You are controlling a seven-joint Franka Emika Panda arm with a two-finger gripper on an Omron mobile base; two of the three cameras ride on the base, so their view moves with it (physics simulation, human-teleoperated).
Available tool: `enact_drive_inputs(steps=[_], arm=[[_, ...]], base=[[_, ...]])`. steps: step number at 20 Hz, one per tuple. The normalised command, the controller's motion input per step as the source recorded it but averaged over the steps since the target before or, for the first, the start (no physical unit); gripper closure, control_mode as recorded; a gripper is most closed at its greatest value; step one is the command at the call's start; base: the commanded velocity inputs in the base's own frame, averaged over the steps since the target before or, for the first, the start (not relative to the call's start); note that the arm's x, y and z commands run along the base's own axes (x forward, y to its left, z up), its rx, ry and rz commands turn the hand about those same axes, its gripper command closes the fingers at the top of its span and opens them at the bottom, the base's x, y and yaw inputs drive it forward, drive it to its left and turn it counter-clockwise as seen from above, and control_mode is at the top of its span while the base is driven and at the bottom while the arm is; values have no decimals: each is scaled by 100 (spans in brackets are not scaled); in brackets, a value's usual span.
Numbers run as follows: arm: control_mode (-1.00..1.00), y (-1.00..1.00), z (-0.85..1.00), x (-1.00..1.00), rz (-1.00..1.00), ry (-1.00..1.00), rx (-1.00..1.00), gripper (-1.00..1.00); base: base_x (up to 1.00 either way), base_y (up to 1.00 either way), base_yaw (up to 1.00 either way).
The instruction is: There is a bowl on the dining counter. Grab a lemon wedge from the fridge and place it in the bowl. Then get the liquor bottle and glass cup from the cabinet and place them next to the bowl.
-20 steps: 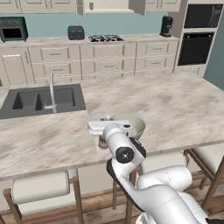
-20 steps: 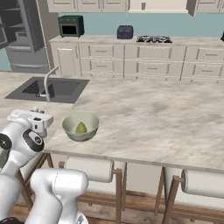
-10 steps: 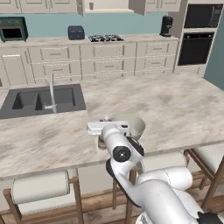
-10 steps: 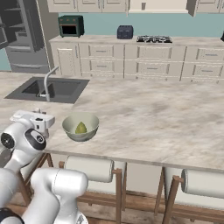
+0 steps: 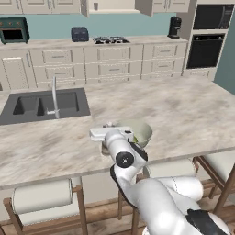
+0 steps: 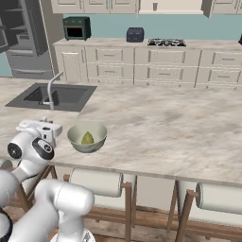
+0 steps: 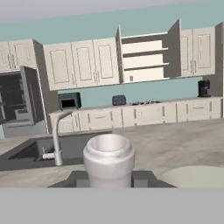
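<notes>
- Arm folded low over counter [image 5: 193,114] front edge, hand level, aimed toward the far cabinet [image 7: 146,54].
- Gripper [image 7: 108,177] pinching bottle [image 7: 108,158]; upright, cap up, long axis vertical.
- Bottle just beside bowl [image 6: 87,137], at its 9 o'clock in the right base view; wedge [image 6: 87,138] inside.

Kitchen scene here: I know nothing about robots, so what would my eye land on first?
Probably the white arm rising in the foreground, its gripper closed on a pale-capped liquor bottle just above the dining counter. Right beside it sits a grey-green bowl holding a lemon wedge. Farther back, the upper cabinet stands open on the wall.
</notes>
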Motion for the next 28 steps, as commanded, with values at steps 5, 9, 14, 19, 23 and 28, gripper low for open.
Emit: enact_drive_inputs(steps=[5, 9, 14, 19, 23, 28], arm=[[-100, 1, -23, 33, 3, -9, 0, 100], [-100, 3, -28, 25, 2, -4, 0, 100], [-100, 2, -29, 19, 1, 0, 0, 100], [-100, 6, -19, 20, 1, 0, 0, 100], [-100, 14, -12, 22, 0, 0, 0, 100], [-100, 17, -11, 19, 0, 0, 0, 100]], base=[[0, 0, 0], [0, 0, 0], [0, 0, 0], [0, 0, 0], [0, 0, 0], [0, 0, 0]])
